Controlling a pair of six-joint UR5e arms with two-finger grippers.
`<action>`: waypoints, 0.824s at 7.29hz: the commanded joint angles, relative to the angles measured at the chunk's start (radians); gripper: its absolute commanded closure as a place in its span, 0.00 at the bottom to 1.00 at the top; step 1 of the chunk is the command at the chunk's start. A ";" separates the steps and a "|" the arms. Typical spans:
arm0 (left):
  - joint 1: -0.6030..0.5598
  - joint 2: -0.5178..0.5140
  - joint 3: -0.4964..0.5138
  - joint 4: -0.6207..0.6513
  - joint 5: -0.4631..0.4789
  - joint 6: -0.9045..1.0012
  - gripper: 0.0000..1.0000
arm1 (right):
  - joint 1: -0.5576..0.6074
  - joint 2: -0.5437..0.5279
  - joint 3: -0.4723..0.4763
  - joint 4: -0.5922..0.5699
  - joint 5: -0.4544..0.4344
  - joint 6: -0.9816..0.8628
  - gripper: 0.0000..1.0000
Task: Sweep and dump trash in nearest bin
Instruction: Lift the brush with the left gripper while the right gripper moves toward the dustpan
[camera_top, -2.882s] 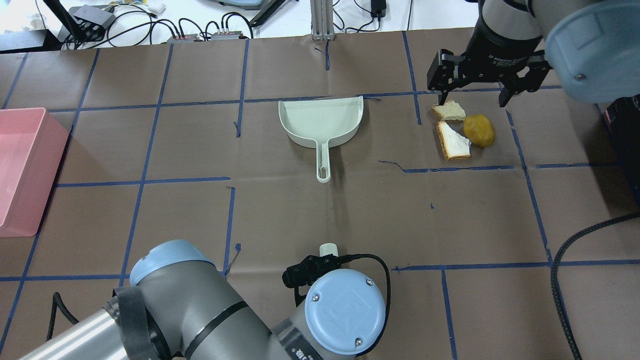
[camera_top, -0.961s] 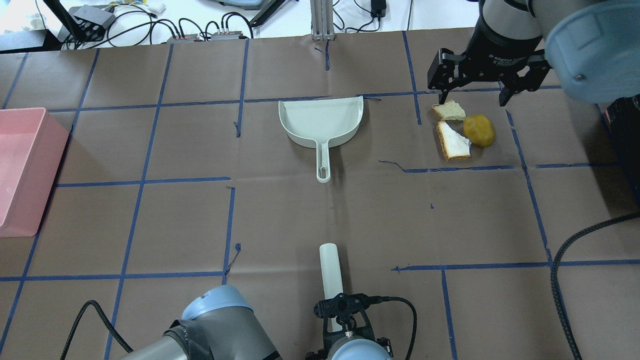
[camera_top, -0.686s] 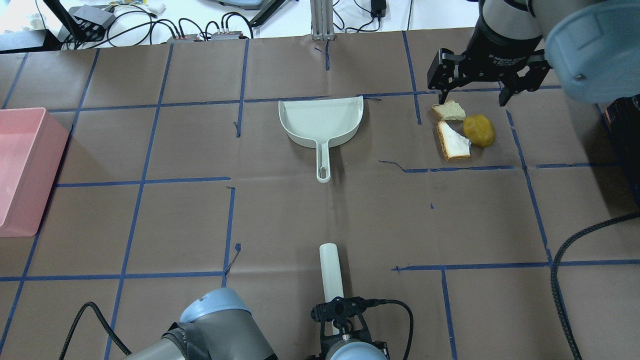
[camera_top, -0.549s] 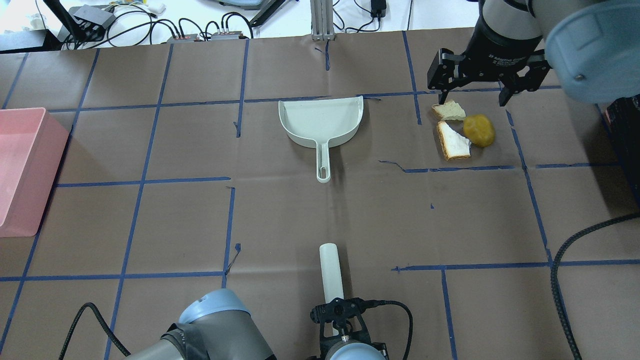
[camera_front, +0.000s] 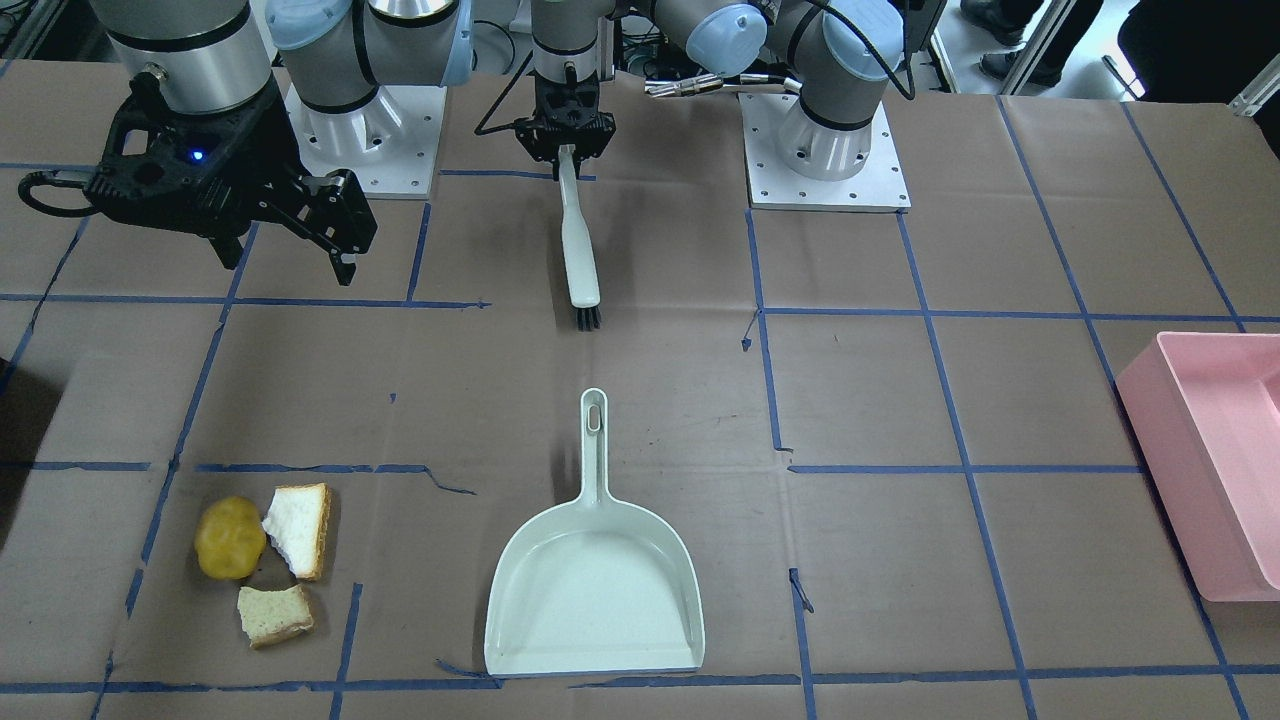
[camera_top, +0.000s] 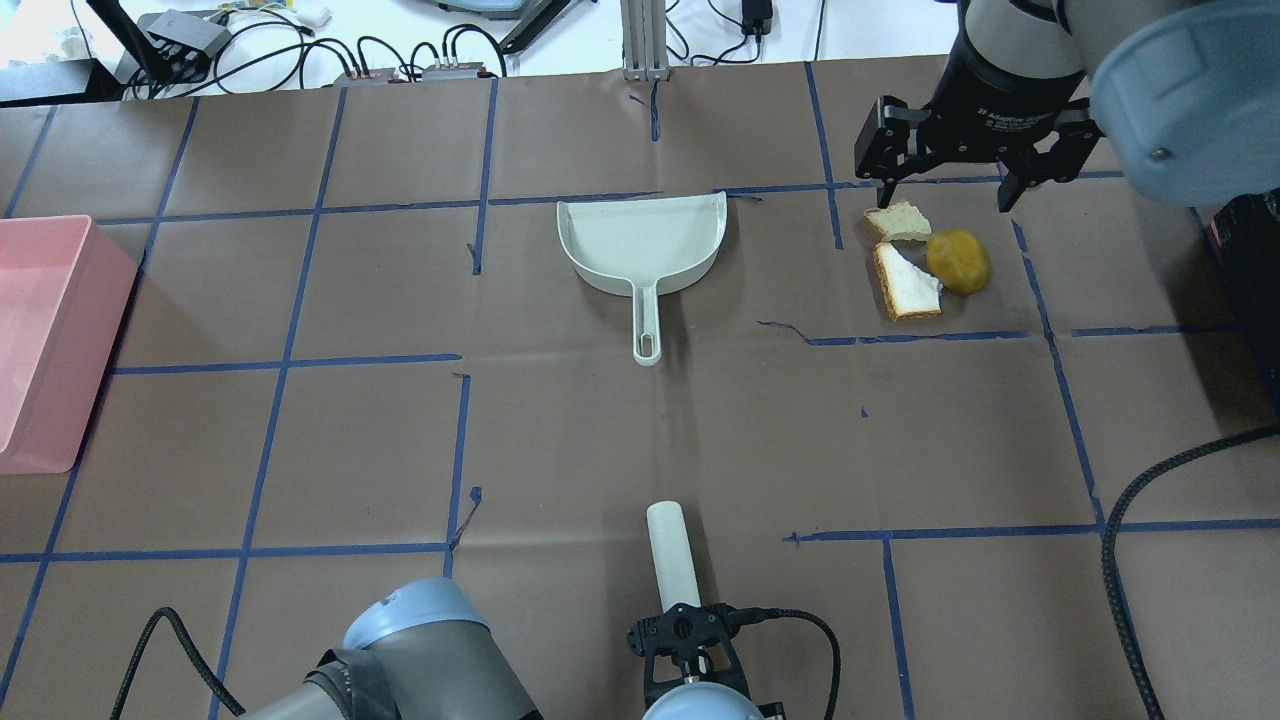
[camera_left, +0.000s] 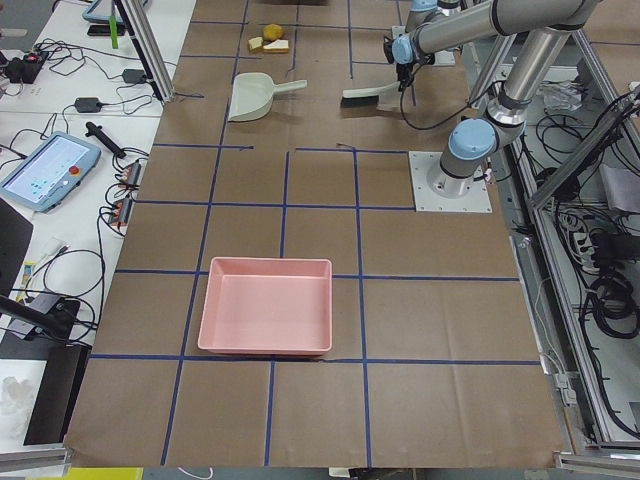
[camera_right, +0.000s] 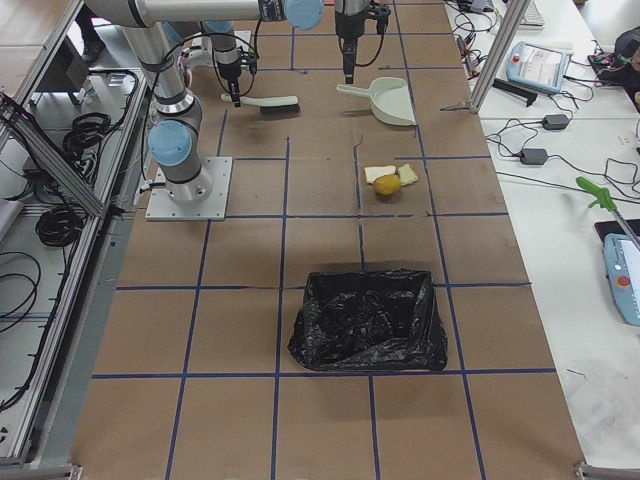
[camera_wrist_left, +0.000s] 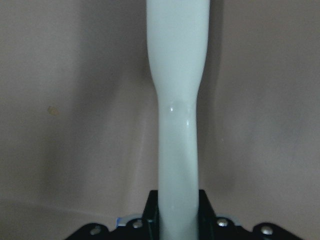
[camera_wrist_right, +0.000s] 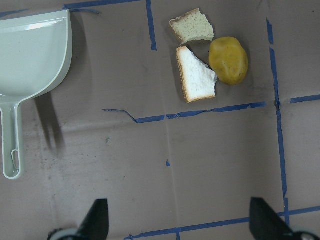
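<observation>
While the brown paper-covered table with its blue tape grid is filling every view, two bins are sitting at its ends: a black-bagged bin at the robot's right end, a pink bin at the left end. Over the far right part of the table the right gripper is hanging raised, its fingers spreading wide and gripping nothing. Close to the robot's base the left gripper is clamping the handle end of a pale brush, fingers pressing on both sides of the handle. That brush is pointing forward along the table's middle, dark bristles facing down; whether they are touching the paper, cannot tell. Ahead of it a pale green dustpan is lying flat, handle pointing back at the robot, well apart from the brush tip. To the dustpan's right the trash is lying on the paper: a yellow lump, a white bread slice with its torn corner against the lump, and a smaller bread piece just beyond them.
</observation>
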 joint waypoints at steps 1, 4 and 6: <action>0.058 0.070 -0.002 -0.019 -0.001 0.026 0.93 | 0.000 0.000 0.000 0.000 0.000 0.000 0.00; 0.147 0.161 0.000 -0.155 0.003 0.092 1.00 | 0.002 0.000 0.000 0.000 0.002 0.000 0.00; 0.257 0.205 0.006 -0.207 0.068 0.396 1.00 | 0.002 0.000 0.000 0.000 0.003 0.002 0.00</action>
